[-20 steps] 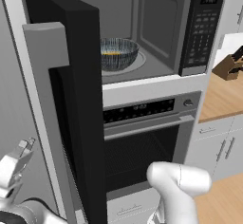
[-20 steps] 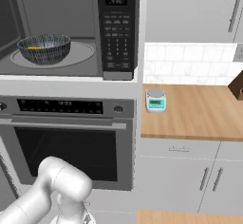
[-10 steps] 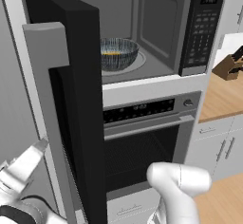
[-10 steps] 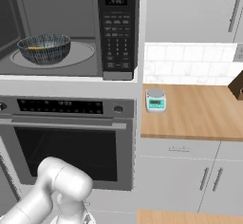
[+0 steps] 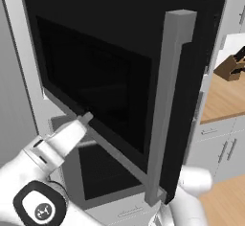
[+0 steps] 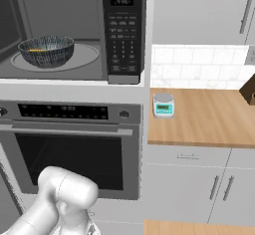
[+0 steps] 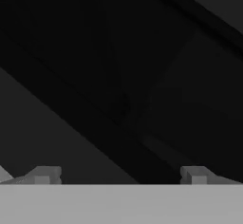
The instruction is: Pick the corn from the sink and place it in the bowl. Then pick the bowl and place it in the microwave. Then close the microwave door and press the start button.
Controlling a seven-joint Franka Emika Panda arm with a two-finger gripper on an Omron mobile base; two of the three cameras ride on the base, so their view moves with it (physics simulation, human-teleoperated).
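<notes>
The microwave door (image 5: 95,86), black with a dark window and a vertical steel handle (image 5: 170,100), stands partly swung across the left base view. My gripper (image 5: 83,119) is pressed against the door's lower outer edge. In the hand view its fingertips (image 7: 42,174) stand wide apart and open against the dark glass (image 7: 118,76), with nothing between them. The microwave (image 6: 64,10) is still open on the right base view's side. Inside it sits the blue-grey bowl (image 6: 46,50), with a sliver of yellow corn (image 6: 36,50) in it. The keypad strip (image 6: 122,35) is to its right. The sink is out of view.
A handled oven (image 6: 69,149) sits below the microwave. To the right, a wooden counter (image 6: 209,124) carries a small scale (image 6: 163,104) and a knife block (image 5: 229,67). Grey cabinets (image 6: 199,184) stand under the counter.
The microwave door has swung from wide open toward shut. My gripper has risen from low on the left to the door's lower edge. The jaws stay open.
</notes>
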